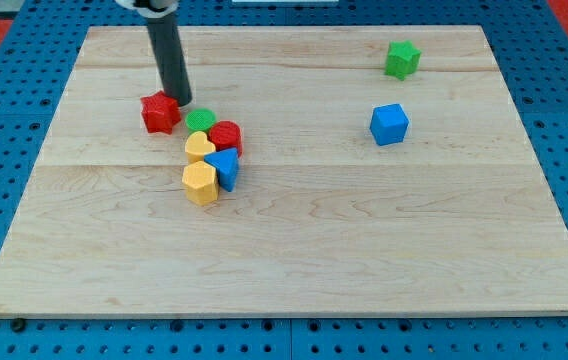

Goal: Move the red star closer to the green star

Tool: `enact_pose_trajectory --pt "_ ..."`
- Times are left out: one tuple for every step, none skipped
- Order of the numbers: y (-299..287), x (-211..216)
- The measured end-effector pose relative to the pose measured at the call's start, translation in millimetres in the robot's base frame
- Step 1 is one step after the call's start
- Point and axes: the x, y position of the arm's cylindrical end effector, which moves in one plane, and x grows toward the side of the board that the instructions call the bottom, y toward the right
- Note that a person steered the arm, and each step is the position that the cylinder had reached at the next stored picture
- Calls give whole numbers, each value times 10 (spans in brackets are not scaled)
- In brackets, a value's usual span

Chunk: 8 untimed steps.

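The red star (159, 113) lies on the wooden board at the upper left. The green star (401, 59) lies far off at the upper right. My tip (181, 102) stands right against the red star's upper right side, between it and a green round block (201, 121).
A cluster sits just right of the red star: the green round block, a red round block (226, 135), a yellow heart (199, 147), a blue triangle-like block (226, 166) and a yellow hexagon (200, 183). A blue cube (389, 124) lies below the green star. The board (294, 260) is light wood on a blue pegboard.
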Motion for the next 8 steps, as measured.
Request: enact_pose_trajectory --pt "-44 -171" --pt "-75 -246" --pt "-237 -234" --pt "-532 -110" --pt "-587 61" --pt "-162 189" --pt "-158 296" --pt "-101 570"
